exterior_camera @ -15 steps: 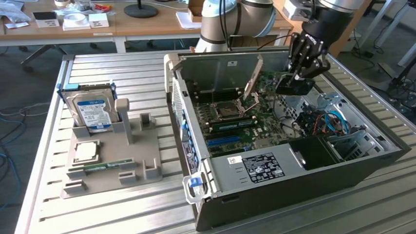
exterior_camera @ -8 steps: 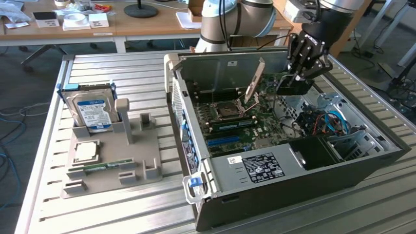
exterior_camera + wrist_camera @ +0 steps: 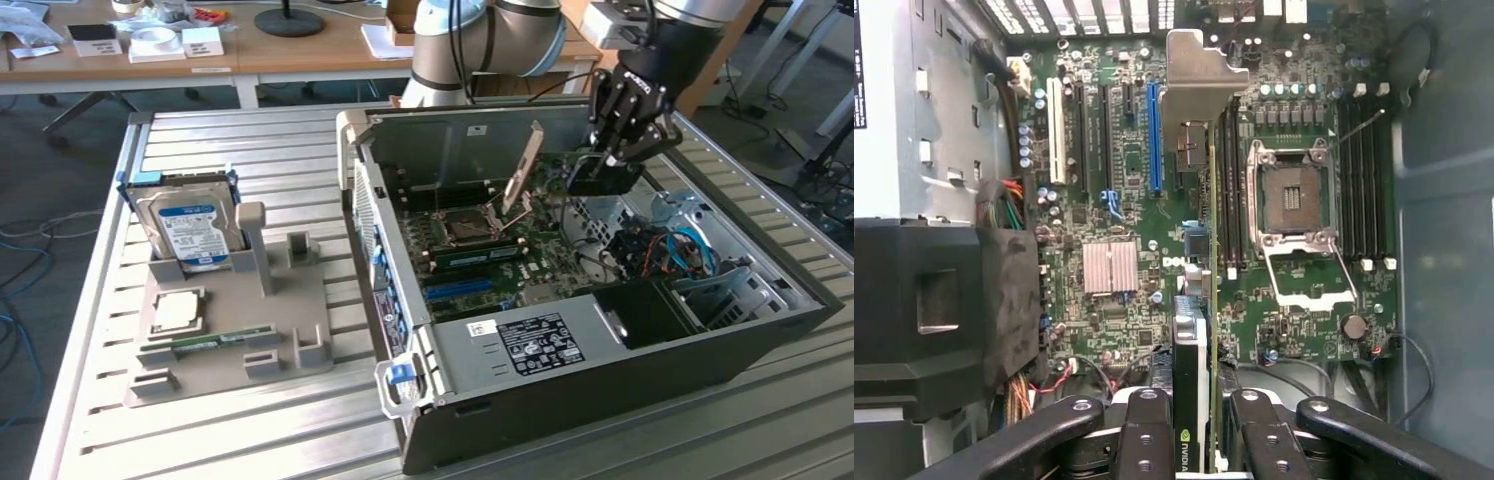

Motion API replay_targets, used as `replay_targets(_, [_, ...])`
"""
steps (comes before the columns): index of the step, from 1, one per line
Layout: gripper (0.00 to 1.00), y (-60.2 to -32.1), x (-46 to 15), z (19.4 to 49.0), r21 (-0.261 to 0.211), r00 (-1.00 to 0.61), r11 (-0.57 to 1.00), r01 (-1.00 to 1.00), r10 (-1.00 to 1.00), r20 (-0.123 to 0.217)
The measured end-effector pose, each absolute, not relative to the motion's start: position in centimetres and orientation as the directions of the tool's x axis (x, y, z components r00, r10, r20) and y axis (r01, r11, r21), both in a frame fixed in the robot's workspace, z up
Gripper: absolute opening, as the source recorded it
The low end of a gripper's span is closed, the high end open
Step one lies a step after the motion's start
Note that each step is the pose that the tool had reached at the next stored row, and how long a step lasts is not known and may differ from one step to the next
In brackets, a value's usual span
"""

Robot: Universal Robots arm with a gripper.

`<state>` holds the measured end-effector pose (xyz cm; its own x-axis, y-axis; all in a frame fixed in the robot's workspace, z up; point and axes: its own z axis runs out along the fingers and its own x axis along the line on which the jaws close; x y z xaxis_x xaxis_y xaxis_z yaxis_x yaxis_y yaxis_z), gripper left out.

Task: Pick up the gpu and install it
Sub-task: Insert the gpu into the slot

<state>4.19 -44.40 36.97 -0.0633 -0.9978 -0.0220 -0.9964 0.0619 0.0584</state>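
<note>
Pretty sure I'm driving in a robotics lab: slatted metal bench (image 3: pixel 240 440), opened PC tower (image 3: pixel 601 400), cluttered wooden desk (image 3: pixel 320 50) along the frame's top, loose cables (image 3: pixel 27 260) far left.

- Wooden desk (image 3: pixel 307 55): across the top of the frame; carries small white boxes (image 3: pixel 180 42) and a round black stand base (image 3: pixel 290 20).
- Slatted metal worktable (image 3: pixel 267 440): centre and foreground; bright light on its left-hand slats.
- Dark grey floor (image 3: pixel 40 290): left edge, with loose blue cable (image 3: pixel 16 335).
- Pale furniture legs (image 3: pixel 801 45): upper right.
</note>
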Motion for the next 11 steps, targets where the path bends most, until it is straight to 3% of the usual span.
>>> replay_targets(11, [0.27, -44.4, 3.79, 36.75, 0.038, -0.036, 0.035, -0.999, -0.999, -0.023])
